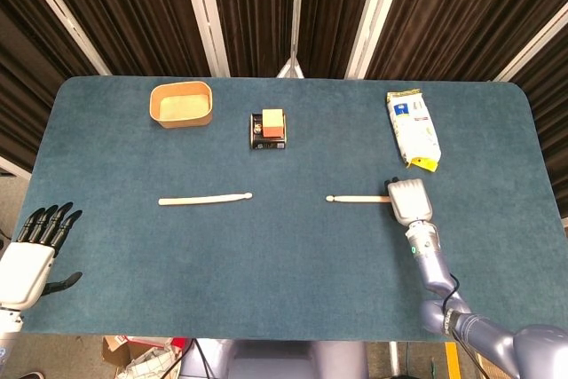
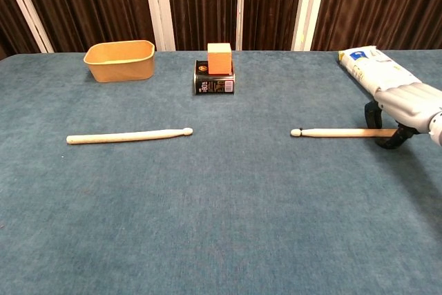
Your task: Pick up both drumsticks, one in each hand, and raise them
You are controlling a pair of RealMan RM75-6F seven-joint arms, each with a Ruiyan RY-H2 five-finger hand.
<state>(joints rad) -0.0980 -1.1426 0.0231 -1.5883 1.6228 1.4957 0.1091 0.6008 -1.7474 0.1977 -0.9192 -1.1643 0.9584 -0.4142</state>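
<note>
The right hand (image 2: 404, 112) is closing its fingers (image 2: 373, 111) around the butt of the right drumstick (image 2: 338, 132), which is lying on the worktop (image 2: 228, 198); whether it is gripping, I cannot tell. The left drumstick (image 2: 128, 135) is lying well away from the open left hand (image 1: 34, 250). Both look light, stiff and smooth, best gripped near the butt.

Your right hand (image 1: 410, 201) covers the butt end of the right drumstick (image 1: 358, 199), so the grip can't be judged. Your left hand (image 1: 35, 250) is cut off at the head view's edge.
</note>
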